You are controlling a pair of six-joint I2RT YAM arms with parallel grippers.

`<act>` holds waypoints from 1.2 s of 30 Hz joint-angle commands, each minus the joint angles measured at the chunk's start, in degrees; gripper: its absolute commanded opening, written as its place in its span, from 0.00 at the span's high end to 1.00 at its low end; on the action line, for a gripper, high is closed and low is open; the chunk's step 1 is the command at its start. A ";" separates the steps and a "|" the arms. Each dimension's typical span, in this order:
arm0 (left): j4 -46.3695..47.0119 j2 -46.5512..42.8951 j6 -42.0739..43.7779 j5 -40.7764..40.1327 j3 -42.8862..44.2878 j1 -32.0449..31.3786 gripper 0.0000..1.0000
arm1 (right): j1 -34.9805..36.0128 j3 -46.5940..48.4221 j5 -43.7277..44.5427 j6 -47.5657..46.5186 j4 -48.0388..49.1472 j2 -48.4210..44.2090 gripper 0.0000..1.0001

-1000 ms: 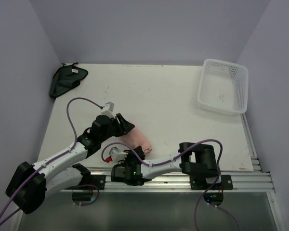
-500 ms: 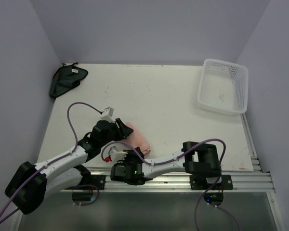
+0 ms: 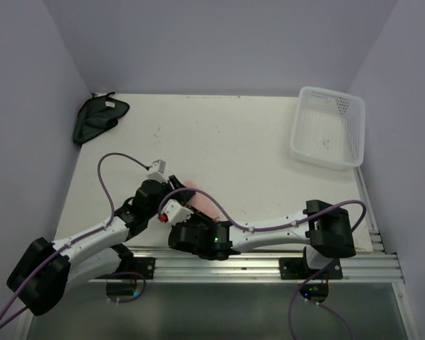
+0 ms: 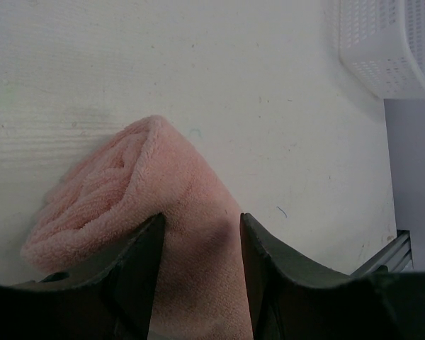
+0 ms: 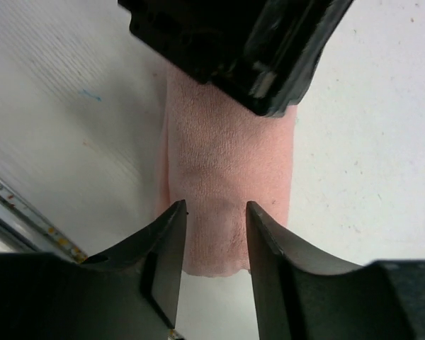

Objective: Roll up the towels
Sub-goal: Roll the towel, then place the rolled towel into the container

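**Subject:** the salmon-pink towel (image 4: 149,191) is found lying as a loose roll near the front edge of the table (image 3: 234,142), between the two arms. The blackish cloth (image 3: 98,117) is noted crumpled in the far left corner, well apart from both arms. The white basket (image 3: 302,120) stands at the far right and is not involved.

**Left gripper** (image 4: 202,223): one finger is set on each side of the roll. The terry fills the gap and presses against both inner faces, which is judged to be a clamp on the towel.

**Right gripper** (image 5: 216,209): the fingers are spread and poised above the near end of the same roll. Pink cloth is visible through the gap and beyond both fingers, and nothing is pinched.

**Step in hand, as judged:** the roll is held at one end while the other end is to be taken and tightened. To do this well:

- The left clamp should be firm, so that the coil is not allowed to spring open.
- The right fingers should be lowered squarely across the roll's width, not onto a loose flap.
- The right fingers should be closed only once the outer layer is caught.
- The roll lies close to the table's front edge — any pull toward the rail should be avoided.

The dark cloth is not yet rolled.
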 commanded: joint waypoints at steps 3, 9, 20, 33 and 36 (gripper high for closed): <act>-4.95 0.58 -0.59 -0.19 -3.30 -0.55 0.48 | -2.71 -1.64 -8.30 3.64 4.07 -7.52 0.50; -5.39 -0.30 -0.86 -0.19 -4.45 -0.55 0.48 | -9.20 -7.08 -19.34 8.03 8.63 -14.81 0.39; -6.97 -2.15 -1.03 -0.63 -4.97 -0.55 0.48 | -21.43 -14.47 -36.07 12.86 15.94 -18.60 0.20; -7.50 -4.08 -1.47 -0.46 -6.29 -0.55 0.48 | -27.76 -14.04 -46.88 11.81 23.41 -12.19 0.14; -8.03 -4.26 -1.30 -0.54 -6.12 -0.55 0.48 | -28.55 -13.16 -47.59 11.37 23.24 -9.90 0.13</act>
